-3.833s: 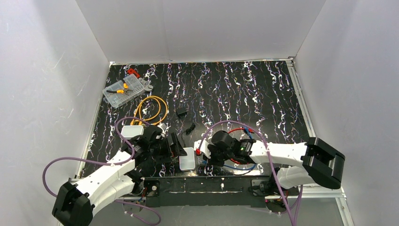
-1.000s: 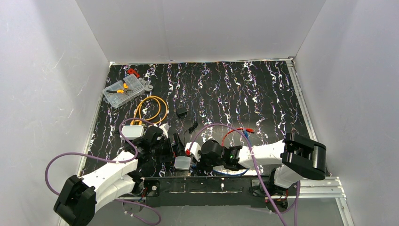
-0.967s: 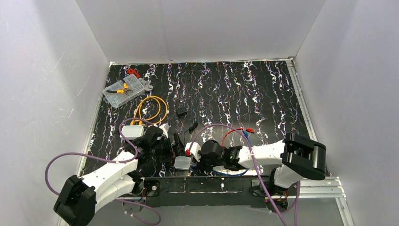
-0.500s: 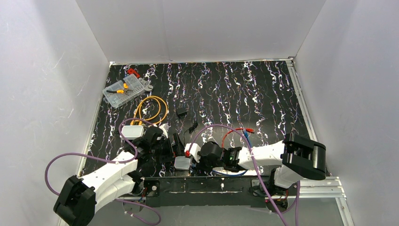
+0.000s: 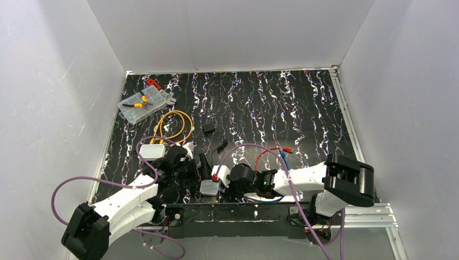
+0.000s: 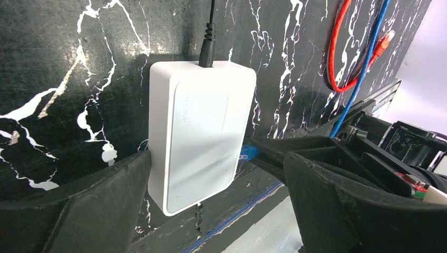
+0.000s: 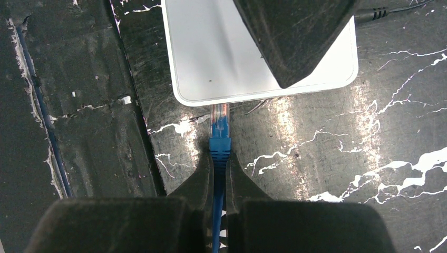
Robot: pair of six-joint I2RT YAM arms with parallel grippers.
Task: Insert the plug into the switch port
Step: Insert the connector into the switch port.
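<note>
My right gripper (image 7: pixel 219 161) is clenched on the blue cable (image 7: pixel 216 221) just behind its plug (image 7: pixel 220 126), with 2 fingertips pinching the boot. The plug lies low over the black marbled table (image 7: pixel 316 153) and points at the edge of the switch (image 7: pixel 211 52) that faces my right wrist. Its clear tip meets the switch port (image 7: pixel 220 104), though I cannot tell whether it has entered the socket or only touches it. My left gripper (image 6: pixel 199 154) is open around the switch, 1 finger on each long side. A black power lead (image 6: pixel 207 39) is plugged into the switch's far end. A red cable (image 6: pixel 337 52) loops on the table nearby.
</note>
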